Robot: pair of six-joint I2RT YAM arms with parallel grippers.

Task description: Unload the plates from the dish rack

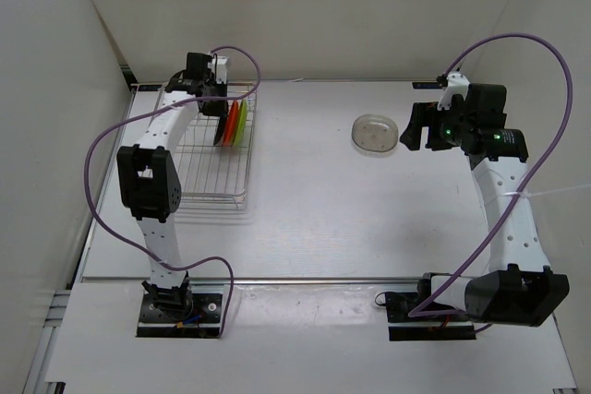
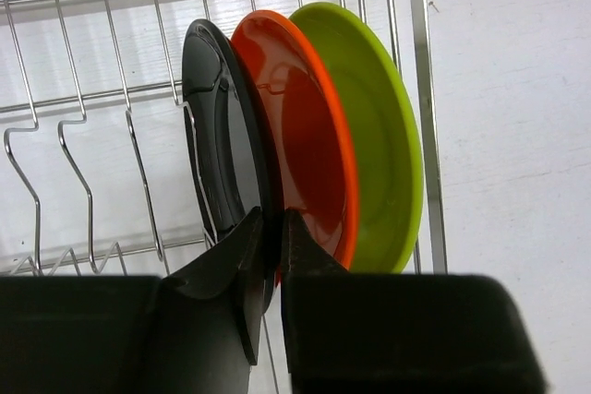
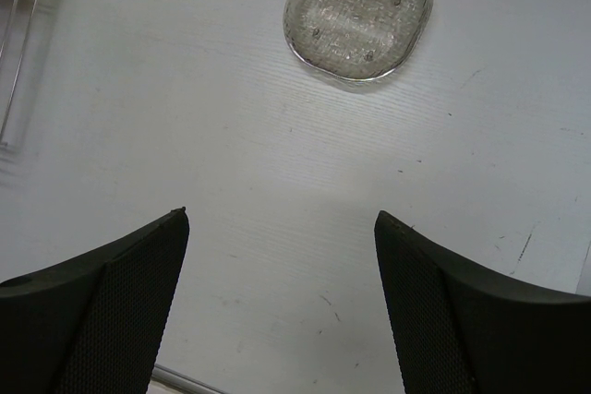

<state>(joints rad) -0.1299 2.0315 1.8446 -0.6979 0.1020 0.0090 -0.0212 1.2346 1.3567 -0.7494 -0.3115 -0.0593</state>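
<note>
**Item 1.** The rectangular silver wire-grid dish rack (image 1: 214,168) sits at 9 o'clock on the white surface (image 1: 323,209). Three small round plates stand on edge at its 1 o'clock corner, packed face to face. From the left they are the shallow black plate (image 2: 217,126), the glossy orange-red plate (image 2: 305,126) and the lime green plate (image 2: 379,126), which is nearest the rack's right wall.

**Item 2.** The left end effector (image 2: 268,228) is pressed narrow on the black plate, whose rim runs between its two fingers. This is judged a pinch, with the plate not yet out of its wire slot.

**Item 3.** The round translucent clear plate (image 3: 358,14) lies flat on the surface at 1 o'clock, well apart from the rack. The right end effector (image 3: 282,219) hovers near it, fingers spread wide and holding nothing.

**Assessment.** One plate of four is unloaded, and extraction of the second is in hand. The next move calls for a lift along the black plate's own plane, clear of the prongs. It must not drag the orange-red neighbour, which is touching or nearly so.
</note>
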